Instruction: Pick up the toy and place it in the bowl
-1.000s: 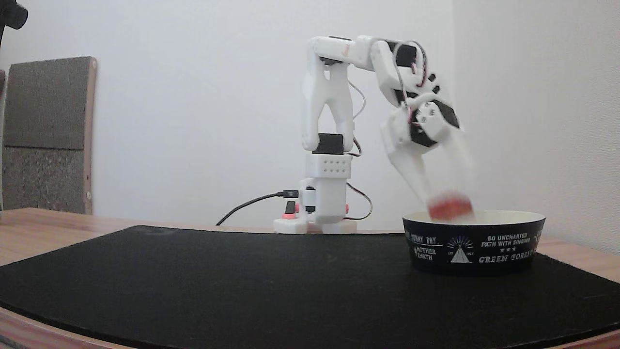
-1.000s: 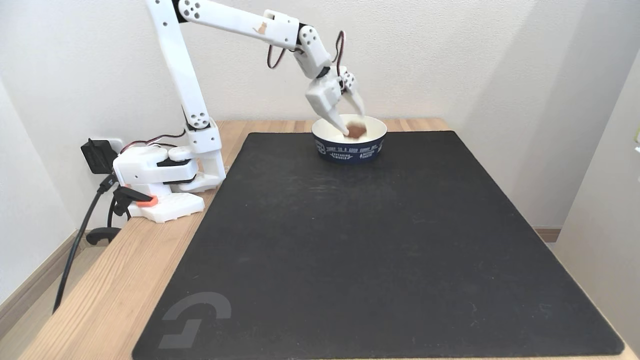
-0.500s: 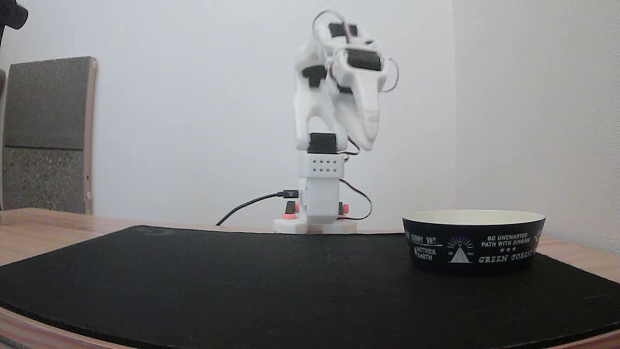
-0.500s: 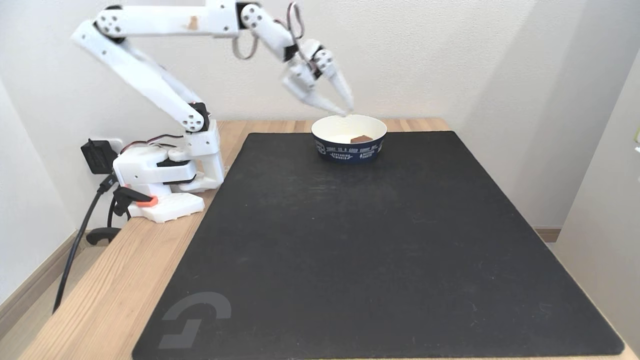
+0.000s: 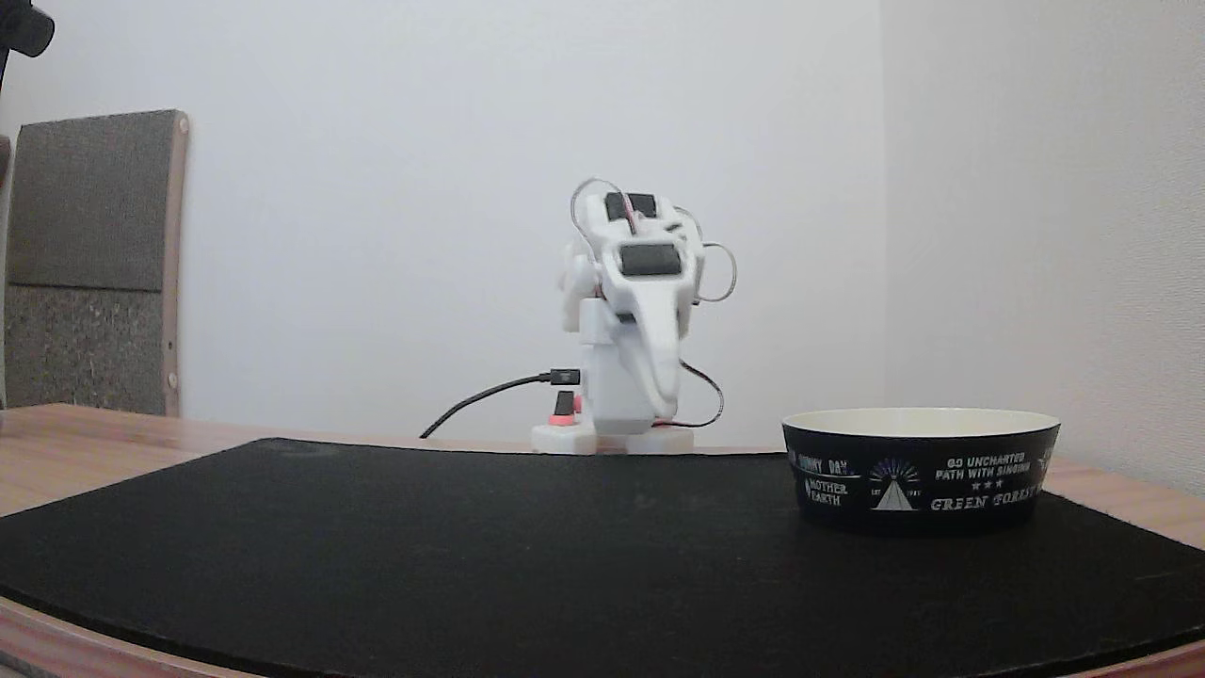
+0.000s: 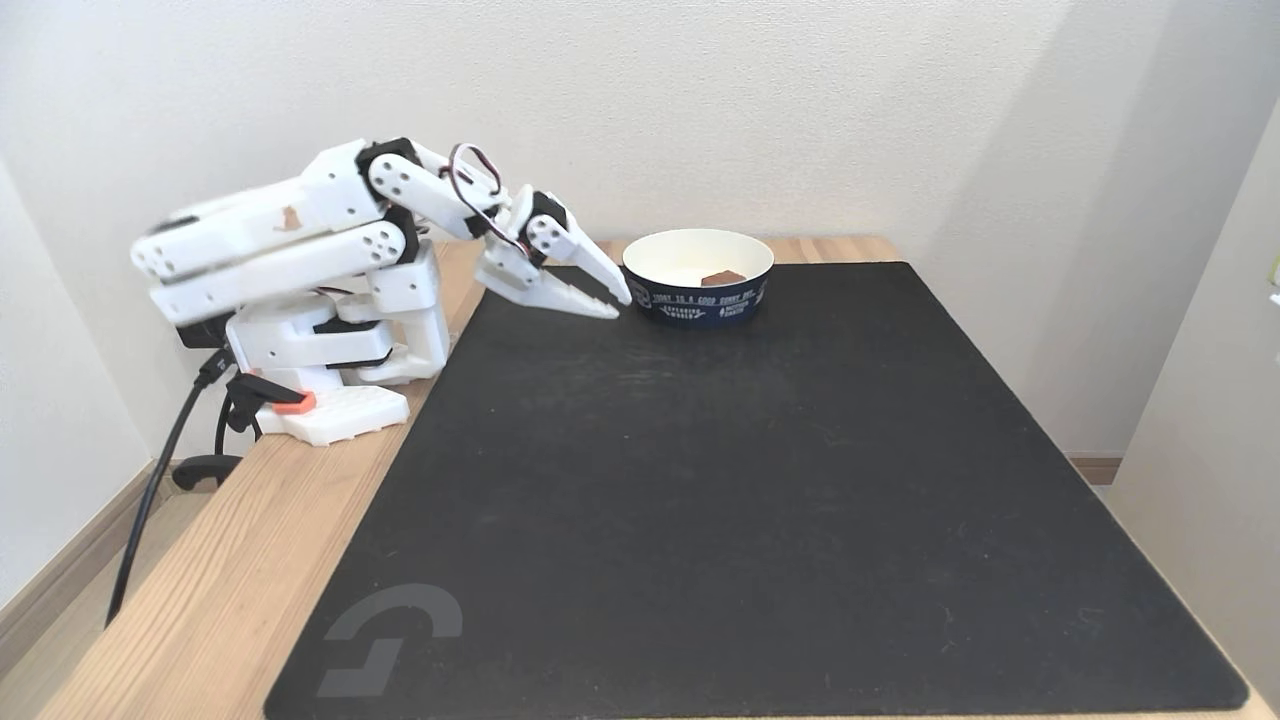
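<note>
Tool [image 6: 608,297] empty, your toy [image 6: 722,277] already sits in the bowl [image 6: 698,300]

Your tool's fingers [image 6: 598,272] stand slightly parted with nothing between them, tips held up in the air in front of the arm's base, well clear of the bowl, the arm [image 6: 290,225] folded down over its base on the wooden counter [image 6: 200,590], a rest pose by the look of it; the toy lies flat on the cream floor toward the near wall, which is why the low side view hides it behind the rim [image 5: 921,420], so judge the placing done
</note>
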Available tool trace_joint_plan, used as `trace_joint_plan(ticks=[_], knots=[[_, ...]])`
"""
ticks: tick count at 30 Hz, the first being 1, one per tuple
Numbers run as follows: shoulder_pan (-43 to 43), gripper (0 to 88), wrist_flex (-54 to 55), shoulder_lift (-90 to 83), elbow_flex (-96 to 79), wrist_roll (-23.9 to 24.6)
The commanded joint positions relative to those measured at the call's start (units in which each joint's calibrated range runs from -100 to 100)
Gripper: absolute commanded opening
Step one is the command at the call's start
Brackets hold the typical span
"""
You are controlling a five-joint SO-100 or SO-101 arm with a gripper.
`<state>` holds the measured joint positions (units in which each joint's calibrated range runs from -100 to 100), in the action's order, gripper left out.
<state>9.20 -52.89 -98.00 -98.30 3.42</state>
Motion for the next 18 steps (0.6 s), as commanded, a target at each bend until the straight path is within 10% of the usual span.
trace_joint_plan(ticks=[1, 18], knots=[[-0.20, 6.6, -0.88, -1.66, -1.16, 0.23], [-0.96, 6.1, -0.88, -1.41, -1.07, -0.14]])
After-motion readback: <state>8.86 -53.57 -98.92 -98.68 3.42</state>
